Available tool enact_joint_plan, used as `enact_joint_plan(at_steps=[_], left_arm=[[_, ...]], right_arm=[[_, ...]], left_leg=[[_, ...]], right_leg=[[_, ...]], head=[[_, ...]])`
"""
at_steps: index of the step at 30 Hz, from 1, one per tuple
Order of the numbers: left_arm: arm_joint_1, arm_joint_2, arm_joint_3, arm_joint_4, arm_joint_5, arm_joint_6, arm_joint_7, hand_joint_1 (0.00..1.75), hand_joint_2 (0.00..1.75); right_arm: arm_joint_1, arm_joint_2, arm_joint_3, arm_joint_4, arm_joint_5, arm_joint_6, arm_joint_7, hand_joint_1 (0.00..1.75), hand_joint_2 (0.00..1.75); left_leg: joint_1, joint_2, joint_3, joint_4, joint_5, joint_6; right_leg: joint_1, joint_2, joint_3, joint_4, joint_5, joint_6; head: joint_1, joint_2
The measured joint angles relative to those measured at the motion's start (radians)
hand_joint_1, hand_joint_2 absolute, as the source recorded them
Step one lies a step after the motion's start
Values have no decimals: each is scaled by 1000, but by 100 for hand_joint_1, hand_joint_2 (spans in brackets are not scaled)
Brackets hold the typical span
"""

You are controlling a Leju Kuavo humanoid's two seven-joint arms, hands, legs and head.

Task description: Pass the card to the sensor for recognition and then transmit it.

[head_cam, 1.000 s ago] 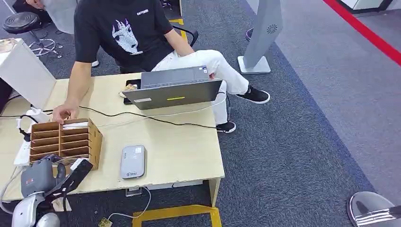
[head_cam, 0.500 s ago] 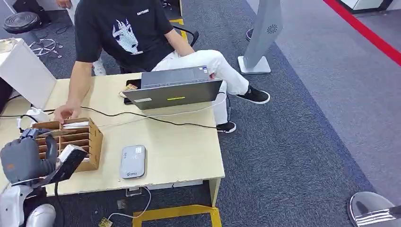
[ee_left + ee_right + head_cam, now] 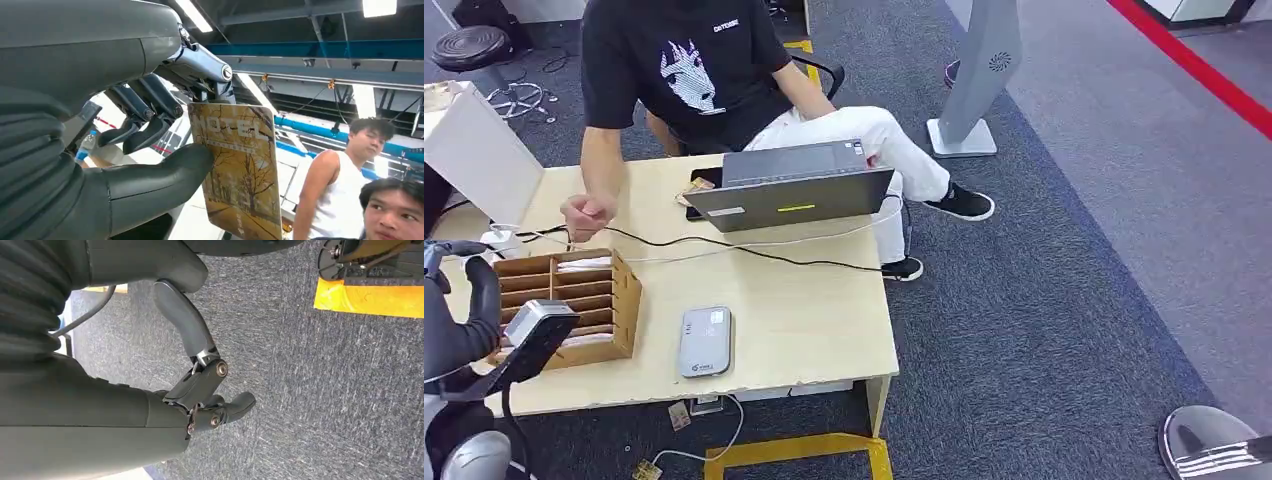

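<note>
My left hand (image 3: 459,320) is raised at the table's left end, beside the cardboard slot rack (image 3: 574,295). In the left wrist view this hand (image 3: 150,190) pinches a yellow-brown card (image 3: 240,175) printed "HOTEL" between the thumb and the fingers. The grey card sensor (image 3: 704,342) lies flat on the table (image 3: 804,320) near its front edge, to the right of the rack and apart from my hand. My right hand (image 3: 200,390) hangs over the carpet with loosely bent fingers and nothing in it.
A person in a black shirt sits behind the table, one hand (image 3: 587,214) lifted near the rack's back. A laptop (image 3: 789,185) and a black cable (image 3: 754,252) lie across the table. A white box (image 3: 479,150) stands at the back left.
My left hand has risen and moved left with the card, from over the rack's front left corner to beside the rack. The person's hand has lifted off the rack and drawn back.
</note>
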Motion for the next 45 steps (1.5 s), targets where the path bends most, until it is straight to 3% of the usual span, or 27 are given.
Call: enact_joint_plan(at_steps=[6,13,23,24,25,34,40,45], left_arm=[[-38,30,27,55,0,-34,31,175,175],[-149,86,77,236,-29,-66,66,175,175],[-219,101,94,368,-52,-51,69,175,175],[-221,101,94,373,-53,-46,68,145,175],[-222,98,94,376,-53,-36,64,0,175],[-216,76,94,377,-42,-13,48,0,175],[-157,71,94,307,-41,-15,55,0,175],[39,70,106,91,-47,-11,89,0,175]], right_arm=[[0,0,0,0,2,0,0,0,175],[-1,-1,0,0,26,0,0,0,175],[-2,-6,0,0,34,-2,0,0,175],[-2,-6,0,0,35,-2,0,0,175],[-2,-6,0,0,37,-2,0,0,175],[-1,-8,0,0,44,-5,6,0,175],[0,-8,0,0,35,-3,12,0,175],[9,-8,-1,2,-2,3,13,0,175]], left_leg=[[0,0,0,0,0,0],[0,0,0,0,1,-1],[0,0,0,0,1,-2],[0,0,0,0,1,-2],[0,0,0,0,1,-2],[0,0,0,0,1,-2],[0,0,0,0,1,-2],[0,4,0,0,-1,-1]], right_leg=[[0,0,0,0,0,0],[0,0,0,1,1,-1],[0,0,0,1,1,-1],[0,0,0,1,1,-1],[0,0,0,1,1,-1],[0,0,0,1,1,-1],[0,0,0,1,1,-1],[0,4,-1,1,0,0]], head=[[0,0],[0,0],[0,0],[0,0],[0,0],[0,0],[0,0],[0,0]])
